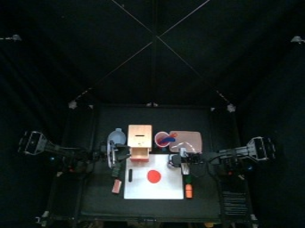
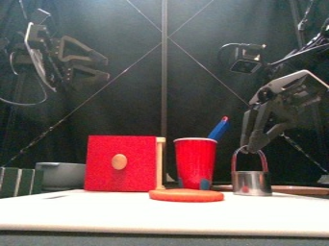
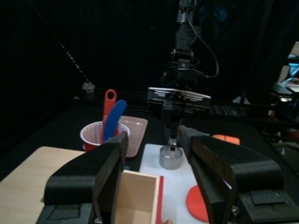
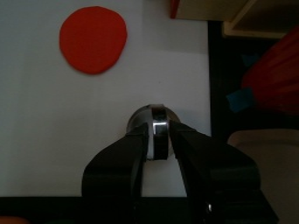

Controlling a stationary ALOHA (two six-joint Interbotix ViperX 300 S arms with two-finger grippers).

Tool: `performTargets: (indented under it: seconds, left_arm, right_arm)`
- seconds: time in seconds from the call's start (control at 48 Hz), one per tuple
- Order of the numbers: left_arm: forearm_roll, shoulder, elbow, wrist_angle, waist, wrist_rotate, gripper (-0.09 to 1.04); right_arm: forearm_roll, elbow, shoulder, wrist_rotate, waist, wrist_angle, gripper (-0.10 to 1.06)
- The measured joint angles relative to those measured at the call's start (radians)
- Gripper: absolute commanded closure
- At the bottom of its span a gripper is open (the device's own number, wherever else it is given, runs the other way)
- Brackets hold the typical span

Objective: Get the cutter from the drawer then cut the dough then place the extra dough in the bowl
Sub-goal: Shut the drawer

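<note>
White cutting board (image 1: 152,191): lies flat on the black table (image 1: 89,183), at the centre and toward the front edge. Red cup (image 2: 195,163): stands upright behind the board and holds a blue toy knife (image 2: 218,127) and a red toy knife (image 3: 108,101), both protruding above the rim. Pink tray (image 1: 191,141): lies flat just right of the cup. Left orange-red item (image 1: 116,185) and right orange-red item (image 1: 188,190): one at each side edge of the board; type cannot be determined

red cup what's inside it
A blue toy knife and a red toy knife stand in the red cup, their upper ends sticking out above the rim. Their lower ends, and anything else at the bottom, are hidden by the cup's wall.
</note>
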Motion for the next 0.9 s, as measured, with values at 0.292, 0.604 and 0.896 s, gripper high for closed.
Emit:
performTargets:
  seconds: [0.292,0.604,0.896]
  left_arm:
    - [-0.052,0.040,-0.124,0.067,0.229,0.000,0.09]
    - [0.158,0.202,-0.385,0.584,0.497,-0.005,0.09]
    - [0.376,0.293,-0.565,0.965,0.617,0.003,0.09]
  right_arm:
    - [-0.006,-0.109,0.044,-0.012,0.008,-0.041,0.30]
    - [-0.012,-0.302,0.255,-0.017,0.055,-0.061,0.31]
    - [-0.021,-0.495,0.449,-0.009,0.098,-0.041,0.32]
